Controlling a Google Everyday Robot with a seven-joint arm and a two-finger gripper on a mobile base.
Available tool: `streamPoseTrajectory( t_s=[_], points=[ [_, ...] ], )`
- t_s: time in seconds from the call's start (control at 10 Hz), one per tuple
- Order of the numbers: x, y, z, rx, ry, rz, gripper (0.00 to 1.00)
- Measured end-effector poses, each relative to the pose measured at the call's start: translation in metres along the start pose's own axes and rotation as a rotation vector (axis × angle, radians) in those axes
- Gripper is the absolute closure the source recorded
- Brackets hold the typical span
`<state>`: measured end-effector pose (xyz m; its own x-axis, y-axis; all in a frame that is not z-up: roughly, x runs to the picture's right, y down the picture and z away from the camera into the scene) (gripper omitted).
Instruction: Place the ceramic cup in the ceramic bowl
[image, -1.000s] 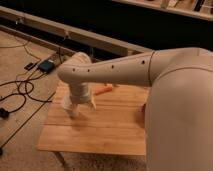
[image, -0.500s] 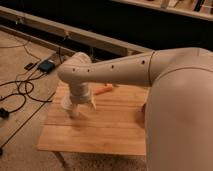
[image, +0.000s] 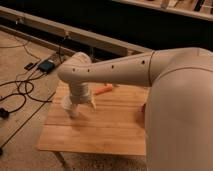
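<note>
The tool (image: 78, 107) hangs off a short, ribbed white wrist over the left part of the counter (image: 107, 132), pointing down at the wood. Whether it is spread or pressed together I cannot tell. A pale, smooth, rounded form at its lower end, toward 9 o'clock, may be the ceramic cup (image: 69, 107); its outline merges with the tool's white casing, so contact cannot be judged. At 2 o'clock from the tool, a small, elongated orange object (image: 105, 90) lies on the counter near the far edge. At 3 o'clock, a reddish-brown sliver shows against the edge of the arm, possibly the rim of the ceramic bowl (image: 142, 107), the rest being hidden. The counter is a rectangular top of pale, glued wooden strips with a satin grain. The arm (image: 125, 72) is a thick, matte white tube dotted with small dark holes, swelling into a broad, rounded shell at the right. At 10 o'clock, dark cables (image: 20, 92) loop over the speckled floor (image: 15, 55) beside a small dark box (image: 47, 65).
</note>
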<state>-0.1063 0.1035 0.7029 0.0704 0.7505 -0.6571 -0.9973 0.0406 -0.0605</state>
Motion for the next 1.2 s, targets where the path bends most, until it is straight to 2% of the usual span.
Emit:
streamPoseTrajectory(
  t_s=[0.7,0.9,1.2],
  points=[
    [-0.004,0.0,0.0,-0.003,-0.005,0.004,0.35],
    [-0.022,-0.003,-0.001,-0.004,-0.027,0.017,0.35],
    [-0.054,0.009,-0.001,-0.017,-0.053,0.007,0.35]
  ],
)
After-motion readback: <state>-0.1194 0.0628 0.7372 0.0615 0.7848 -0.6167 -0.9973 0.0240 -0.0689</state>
